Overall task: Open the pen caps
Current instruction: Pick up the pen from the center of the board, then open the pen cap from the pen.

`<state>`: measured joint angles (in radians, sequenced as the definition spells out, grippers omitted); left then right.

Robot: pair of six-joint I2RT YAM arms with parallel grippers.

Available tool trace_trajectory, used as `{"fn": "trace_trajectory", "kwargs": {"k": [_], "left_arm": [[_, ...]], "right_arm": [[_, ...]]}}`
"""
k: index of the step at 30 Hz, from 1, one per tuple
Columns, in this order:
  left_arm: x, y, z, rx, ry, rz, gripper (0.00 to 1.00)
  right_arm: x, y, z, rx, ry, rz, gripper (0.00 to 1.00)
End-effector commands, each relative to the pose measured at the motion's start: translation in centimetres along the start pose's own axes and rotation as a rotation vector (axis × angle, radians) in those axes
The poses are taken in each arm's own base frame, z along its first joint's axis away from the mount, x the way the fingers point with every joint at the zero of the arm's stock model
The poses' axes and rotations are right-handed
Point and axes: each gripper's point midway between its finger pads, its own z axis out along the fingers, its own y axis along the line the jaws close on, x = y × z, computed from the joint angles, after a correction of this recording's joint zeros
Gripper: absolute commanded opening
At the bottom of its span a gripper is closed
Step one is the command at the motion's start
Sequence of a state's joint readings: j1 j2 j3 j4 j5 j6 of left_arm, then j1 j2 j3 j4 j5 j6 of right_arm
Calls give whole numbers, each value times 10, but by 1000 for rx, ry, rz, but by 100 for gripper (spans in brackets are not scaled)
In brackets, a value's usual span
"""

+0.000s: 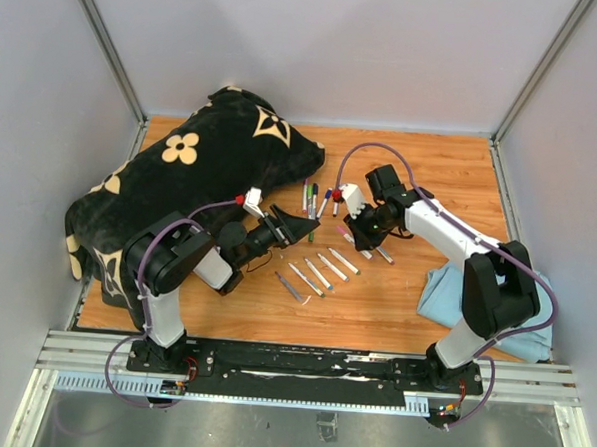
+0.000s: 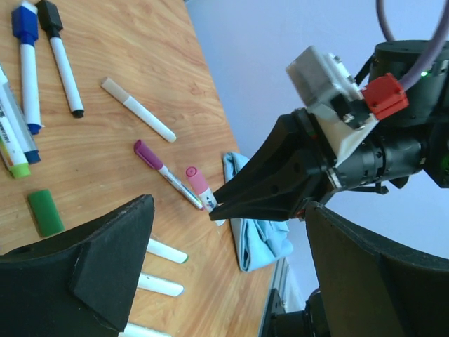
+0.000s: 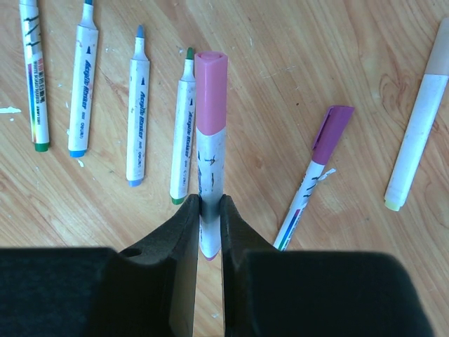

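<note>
My right gripper [image 3: 210, 210] is shut on the white barrel of a marker [image 3: 210, 151] with a pink cap [image 3: 210, 88], held above the table. In the left wrist view that gripper [image 2: 219, 208] holds the pink-capped marker [image 2: 198, 188] just ahead of my left gripper [image 2: 231, 281], which is open and empty, jaws wide apart. In the top view the left gripper [image 1: 300, 228] and right gripper [image 1: 353, 226] face each other, a small gap between them. A purple-capped marker [image 3: 316, 172] lies beside it. A loose green cap [image 2: 45, 212] lies on the wood.
Several uncapped markers [image 3: 138, 105] lie in a row on the wooden table [image 1: 395, 299]. Blue-capped [image 2: 27, 63] and black-capped [image 2: 59, 56] markers and a beige-ended one [image 2: 138, 110] lie farther off. A folded blue cloth [image 1: 455, 292] is at right, a black flowered plush [image 1: 201, 168] at left.
</note>
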<state>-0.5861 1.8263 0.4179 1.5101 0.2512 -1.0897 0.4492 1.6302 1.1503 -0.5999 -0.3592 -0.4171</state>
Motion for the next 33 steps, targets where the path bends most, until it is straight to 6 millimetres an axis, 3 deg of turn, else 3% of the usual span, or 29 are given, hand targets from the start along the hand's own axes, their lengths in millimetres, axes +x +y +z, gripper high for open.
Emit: {"fn": "trace_trajectory", "kwargs": {"k": [1, 11, 20, 33], "left_arm": [[4, -10, 16, 36, -28, -34, 92], [17, 7, 39, -32, -73, -88, 83], [29, 6, 56, -47, -59, -96, 72], [44, 8, 65, -58, -27, -101, 40]], "right_arm": [[-5, 6, -9, -24, -47, 14, 1], [-14, 14, -16, -52, -102, 3, 1], [-17, 20, -18, -78, -121, 3, 1], [-19, 23, -19, -96, -131, 3, 1]]}}
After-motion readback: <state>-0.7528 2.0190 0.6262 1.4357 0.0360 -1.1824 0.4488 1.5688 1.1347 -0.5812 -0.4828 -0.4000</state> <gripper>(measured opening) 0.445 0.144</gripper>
